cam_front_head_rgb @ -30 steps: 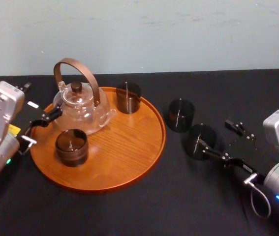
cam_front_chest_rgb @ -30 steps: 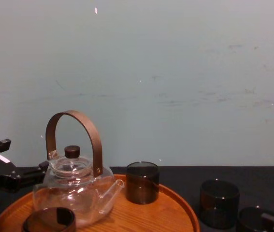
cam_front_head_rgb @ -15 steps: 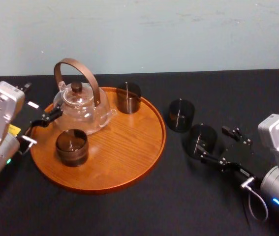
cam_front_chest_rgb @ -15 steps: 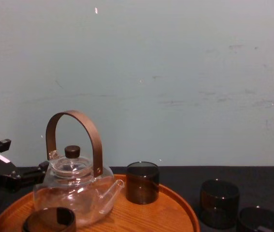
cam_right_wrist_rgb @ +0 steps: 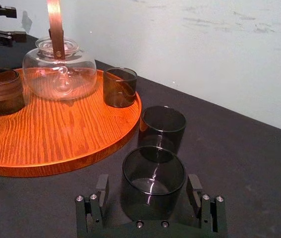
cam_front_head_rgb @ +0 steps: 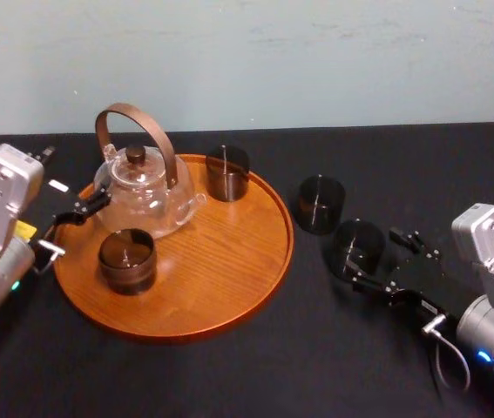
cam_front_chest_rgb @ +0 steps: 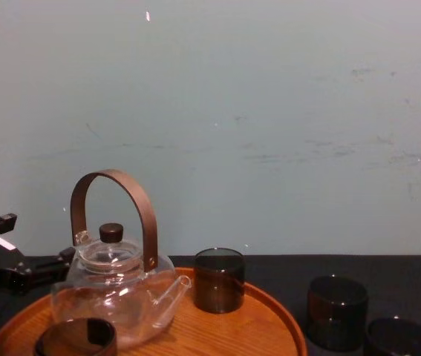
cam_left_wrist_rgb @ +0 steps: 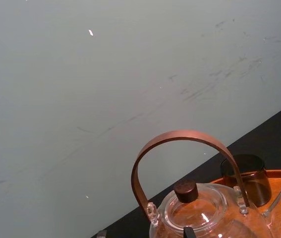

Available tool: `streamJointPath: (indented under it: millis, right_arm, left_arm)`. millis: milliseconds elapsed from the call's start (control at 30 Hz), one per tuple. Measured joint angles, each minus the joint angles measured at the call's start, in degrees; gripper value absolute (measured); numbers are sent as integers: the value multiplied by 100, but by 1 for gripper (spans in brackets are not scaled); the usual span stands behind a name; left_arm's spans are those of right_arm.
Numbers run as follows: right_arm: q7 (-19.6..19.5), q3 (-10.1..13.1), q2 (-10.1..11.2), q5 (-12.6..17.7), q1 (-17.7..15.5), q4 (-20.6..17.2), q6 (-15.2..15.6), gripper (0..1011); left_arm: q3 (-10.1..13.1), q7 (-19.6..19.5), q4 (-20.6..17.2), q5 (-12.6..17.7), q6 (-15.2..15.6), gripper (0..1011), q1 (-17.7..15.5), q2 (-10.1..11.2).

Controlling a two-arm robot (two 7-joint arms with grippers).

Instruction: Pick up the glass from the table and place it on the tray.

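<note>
The table [cam_front_head_rgb: 229, 366] is matte black. The tray [cam_front_head_rgb: 220, 287] is orange-brown wood, with darker grain lines across it. The teapot [cam_front_head_rgb: 146, 198] is clear glass; its arched handle [cam_front_head_rgb: 131, 111] is brown and its lid knob [cam_front_head_rgb: 135, 155] dark brown. The front tray glass [cam_front_head_rgb: 126, 259] and back tray glass [cam_front_head_rgb: 227, 172] are smoky brown. The far table glass [cam_front_head_rgb: 320, 204] and near table glass [cam_front_head_rgb: 357, 248] look almost black. The wall [cam_front_head_rgb: 316, 61] is pale blue-green with faint grey scuffs. The right gripper [cam_right_wrist_rgb: 148, 182] is black, the right arm [cam_front_head_rgb: 489, 248] silver-grey.
</note>
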Motion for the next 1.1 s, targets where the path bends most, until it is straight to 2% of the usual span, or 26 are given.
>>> streamJointPath:
  millis: [400,1100]
  right_arm:
    - [150,64,-187,-102,86,208,27,1002]
    - [453,125,-539,-331,471,670,80,1002]
  left_arm:
    - [0,0,0,0,0,1001,0,0]
    - [0,0,0,0,0,1001,0,0]
